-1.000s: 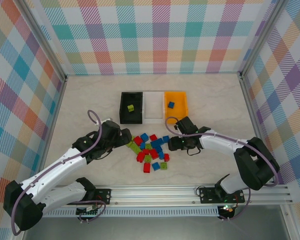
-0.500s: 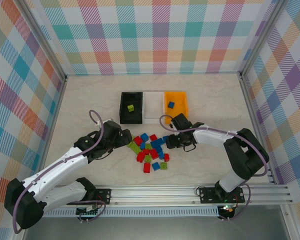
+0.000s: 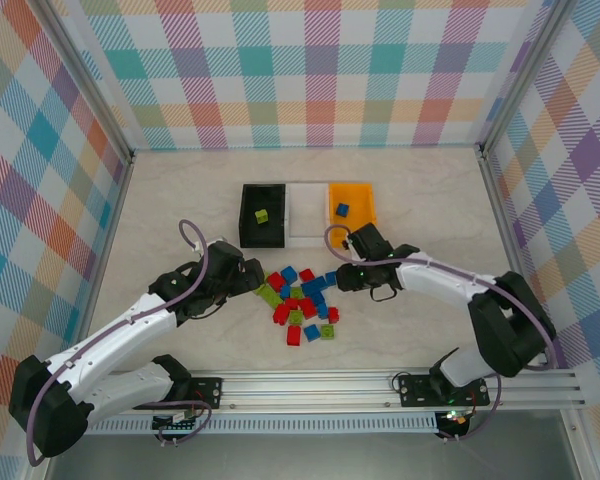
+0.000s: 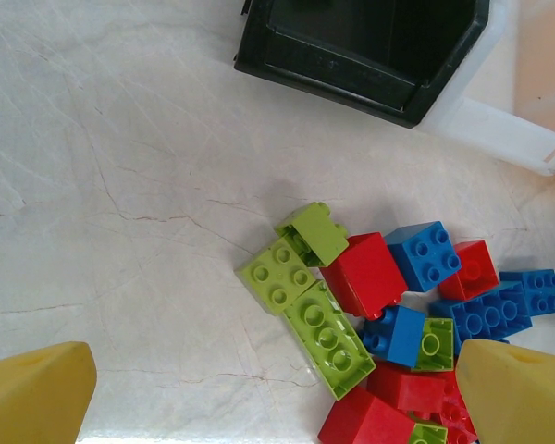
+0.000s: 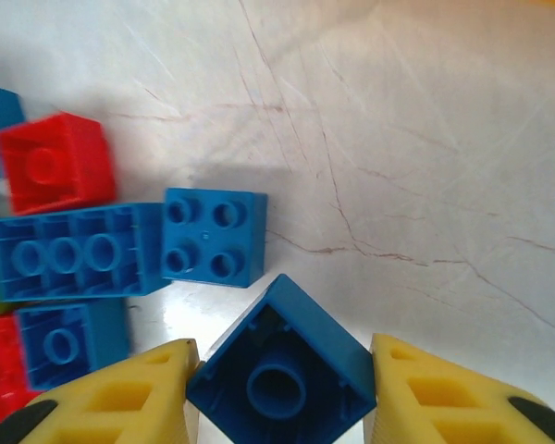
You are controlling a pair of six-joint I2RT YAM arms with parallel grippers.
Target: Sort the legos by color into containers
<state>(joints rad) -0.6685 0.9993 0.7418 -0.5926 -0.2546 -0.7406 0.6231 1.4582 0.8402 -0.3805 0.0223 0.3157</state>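
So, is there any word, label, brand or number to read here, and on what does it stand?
None can be read.
The bricks have no legible lettering on their studs.
The black bin, white bin and orange bin carry no label.
The blue brick in the right gripper shows a plain underside.

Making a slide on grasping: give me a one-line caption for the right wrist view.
Right gripper grips an upside-down blue brick between yellow fingers, beside loose blue and red bricks.
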